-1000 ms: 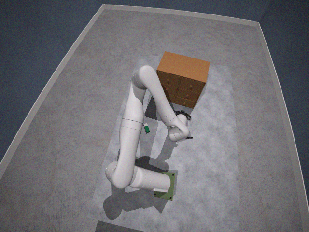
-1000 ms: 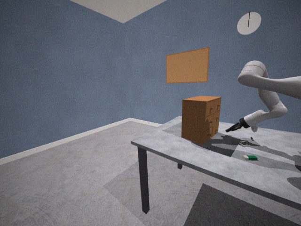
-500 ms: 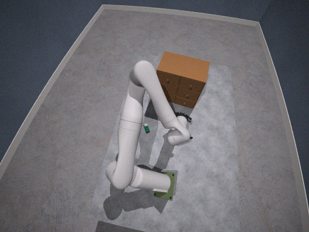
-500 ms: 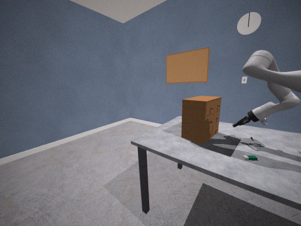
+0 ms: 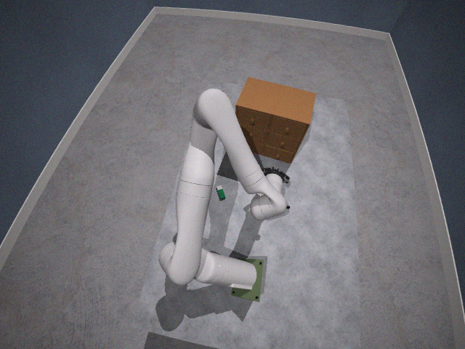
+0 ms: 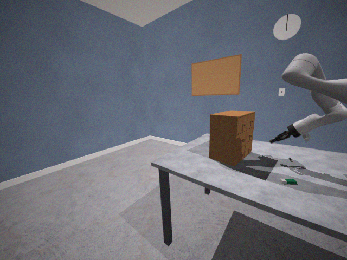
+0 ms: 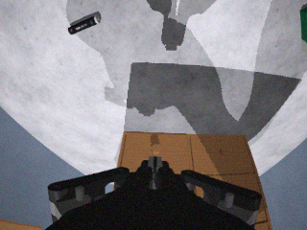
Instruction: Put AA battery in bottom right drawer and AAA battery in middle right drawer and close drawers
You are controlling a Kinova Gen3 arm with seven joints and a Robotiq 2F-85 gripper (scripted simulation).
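Observation:
The small chest (image 5: 277,99) (image 6: 222,137) (image 7: 173,153) stands upright, and all the drawer fronts that show look flush. The bottom right drawer (image 5: 277,155) and the middle right drawer (image 5: 282,144) look pushed in. My gripper (image 5: 275,169) (image 6: 271,141) (image 7: 154,165) is shut and empty, in the air in front of the chest's right side, clear of the knobs. One black battery with a silver end (image 5: 288,206) (image 6: 290,160) (image 7: 84,23) lies on the table, mostly hidden by my wrist in the top view. Its size is hard to tell. No other battery shows.
A green and white eraser (image 5: 221,193) (image 6: 290,181) (image 7: 304,24) lies on the table, to the left in front of the chest. My arm arches over the chest's left front in the top view. The table's edge (image 6: 196,183) runs beyond the chest's left side.

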